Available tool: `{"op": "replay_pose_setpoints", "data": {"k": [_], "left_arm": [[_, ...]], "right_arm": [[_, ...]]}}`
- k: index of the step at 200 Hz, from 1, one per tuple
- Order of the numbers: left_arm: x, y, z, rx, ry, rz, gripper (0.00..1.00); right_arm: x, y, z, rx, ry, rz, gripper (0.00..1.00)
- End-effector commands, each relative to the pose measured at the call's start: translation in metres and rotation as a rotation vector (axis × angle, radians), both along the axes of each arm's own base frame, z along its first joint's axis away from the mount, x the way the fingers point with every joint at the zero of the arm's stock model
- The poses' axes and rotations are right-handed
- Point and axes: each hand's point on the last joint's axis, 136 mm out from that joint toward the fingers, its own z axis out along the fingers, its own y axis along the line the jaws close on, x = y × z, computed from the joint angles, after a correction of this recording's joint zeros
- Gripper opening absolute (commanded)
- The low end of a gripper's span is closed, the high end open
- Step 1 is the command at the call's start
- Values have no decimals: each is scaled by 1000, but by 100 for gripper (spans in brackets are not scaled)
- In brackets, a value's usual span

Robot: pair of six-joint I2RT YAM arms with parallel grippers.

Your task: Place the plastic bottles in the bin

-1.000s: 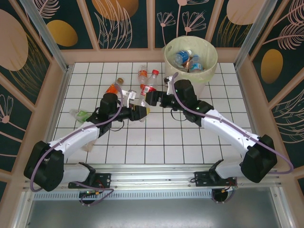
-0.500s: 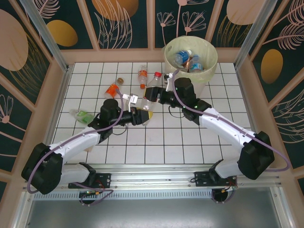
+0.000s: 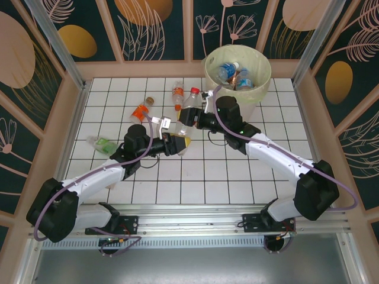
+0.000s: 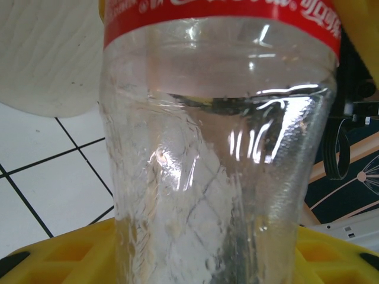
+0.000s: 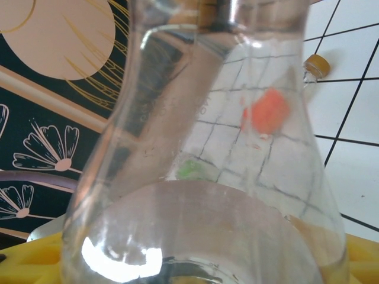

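Nearby, loose bottles (image 3: 141,110) lie by the held bottle (image 4: 219,148) (bin (image 3: 260,83) beyond, right).

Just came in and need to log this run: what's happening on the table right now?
Two robot arms are clearing plastic bottles into the bin. The left gripper is shut on a clear red-labelled bottle mid-table. The right gripper has a clear bottle between its jaws; whether it grips, or it's the same bottle, I can't tell. Some bottles lie in the bin, others on the tiles.
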Motion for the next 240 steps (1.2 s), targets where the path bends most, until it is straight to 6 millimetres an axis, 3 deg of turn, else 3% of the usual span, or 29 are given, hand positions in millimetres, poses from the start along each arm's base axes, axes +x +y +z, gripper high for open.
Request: {"op": "replay_pose_setpoints", "data": {"k": [1, 68, 91, 108, 132, 176, 206, 240], "left_arm": [[1, -6, 12, -37, -44, -8, 53], [2, -12, 10, -27, -33, -18, 58], [4, -11, 13, -9, -42, -1, 75], [7, -8, 15, 9, -48, 23, 98], [4, -5, 27, 25, -89, 25, 99], [-6, 11, 54, 113, -243, 40, 99], [-12, 23, 67, 195, -319, 56, 99], [-6, 45, 79, 316, -398, 150, 99]], "right_arm": [[-3, 4, 10, 31, -29, 28, 65], [-4, 0, 15, 30, -40, 16, 53], [-6, -3, 22, 30, -56, 10, 53], [-7, -6, 30, 25, -74, 1, 53], [-7, -16, 44, -11, -122, -39, 53], [-2, -45, 86, -102, -262, -158, 53], [1, -72, 125, -137, -387, -268, 53], [6, -104, 168, -164, -502, -376, 53]]}}
